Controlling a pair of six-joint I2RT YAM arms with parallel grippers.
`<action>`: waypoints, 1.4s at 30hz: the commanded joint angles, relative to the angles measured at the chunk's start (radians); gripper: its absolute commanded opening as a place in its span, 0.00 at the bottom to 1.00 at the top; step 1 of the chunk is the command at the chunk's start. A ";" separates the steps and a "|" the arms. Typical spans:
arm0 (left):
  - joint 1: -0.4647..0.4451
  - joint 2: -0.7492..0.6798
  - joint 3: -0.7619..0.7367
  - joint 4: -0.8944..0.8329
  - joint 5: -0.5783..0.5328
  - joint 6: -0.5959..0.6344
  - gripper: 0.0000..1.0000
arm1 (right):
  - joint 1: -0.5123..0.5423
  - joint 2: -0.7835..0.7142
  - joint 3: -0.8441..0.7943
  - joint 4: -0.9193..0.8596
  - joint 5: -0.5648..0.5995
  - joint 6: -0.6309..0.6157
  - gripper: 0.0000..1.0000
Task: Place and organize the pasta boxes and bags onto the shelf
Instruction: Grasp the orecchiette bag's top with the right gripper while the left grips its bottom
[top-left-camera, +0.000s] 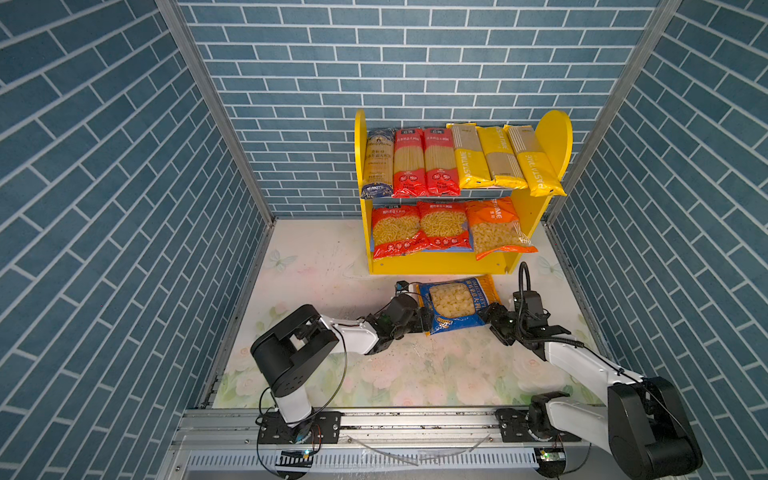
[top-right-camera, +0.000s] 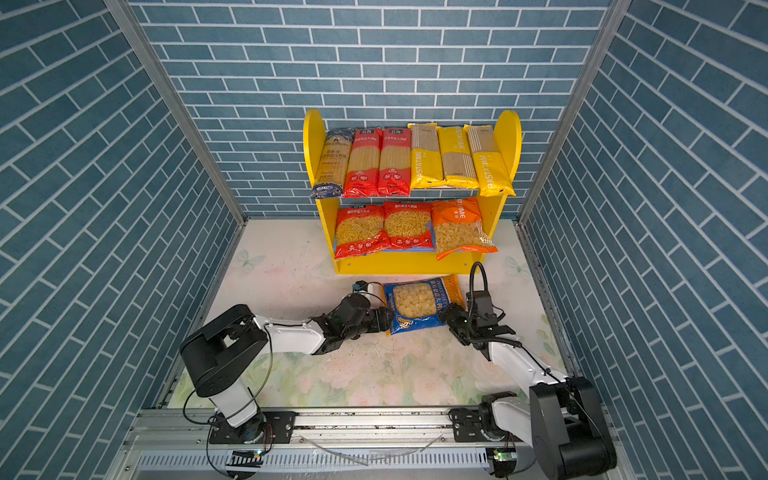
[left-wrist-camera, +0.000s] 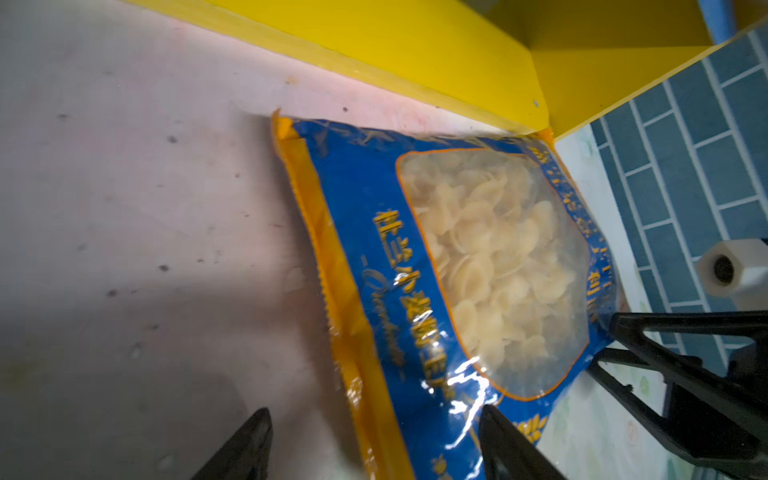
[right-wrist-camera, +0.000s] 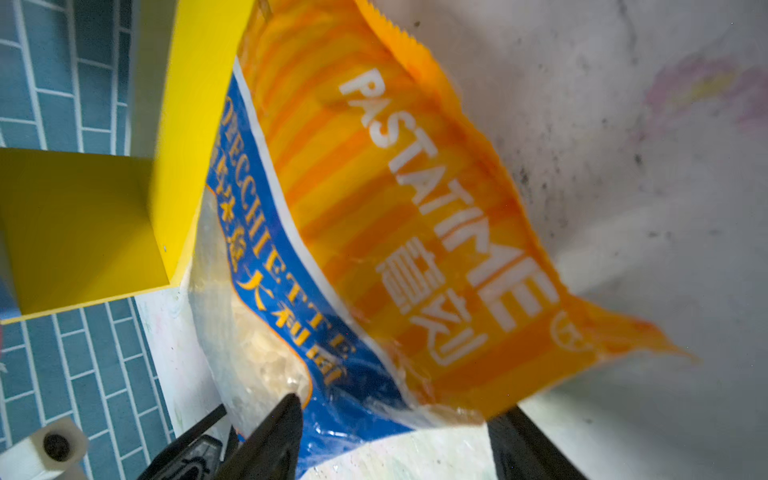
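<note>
1. Your blue-yellow bag (top-left-camera: 455, 305) is soft, glossy, crinkled film with a clear window full of pale shell-shaped pasta. It has a saw-toothed yellow seam. It sits on the floral table (top-left-camera: 332, 374) just in front of the shelf (top-left-camera: 436, 262), one corner touching the shelf's yellow base.
2. The right wrist view shows the bag's orange striped "PASTATIME" end (right-wrist-camera: 415, 208), on the same face as the window.
3. On the shelf's upper board lie one dark blue long pack (top-left-camera: 377, 164), two red long packs (top-left-camera: 409, 164) and three yellow long packs (top-left-camera: 498, 158). The yellow pack nearest the right panel leans out over the board's edge.
4. The lower board holds two red bags (top-left-camera: 397, 232) and an orange bag (top-left-camera: 496, 228). The orange bag overhangs the front edge, directly above your bag.
5. Your left gripper (top-left-camera: 423, 321) reaches low toward the shelf with its forearm near level. Its jaws are spread astride the bag's seam edge, one fingertip (left-wrist-camera: 498, 432) over the film.
6. Your right gripper (top-left-camera: 490, 318) comes in from the opposite side. Its jaws are spread around the bag's edge and are not pinching it.
</note>
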 joint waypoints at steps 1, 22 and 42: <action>-0.017 0.047 0.040 0.062 0.048 -0.027 0.76 | -0.014 0.032 -0.009 0.080 0.011 0.038 0.69; -0.025 0.061 0.052 0.200 0.106 -0.033 0.21 | 0.006 0.022 0.038 0.079 0.031 -0.113 0.20; -0.224 -0.111 0.133 -0.233 0.179 0.191 0.22 | -0.077 -0.016 0.121 -0.193 0.059 -0.199 0.56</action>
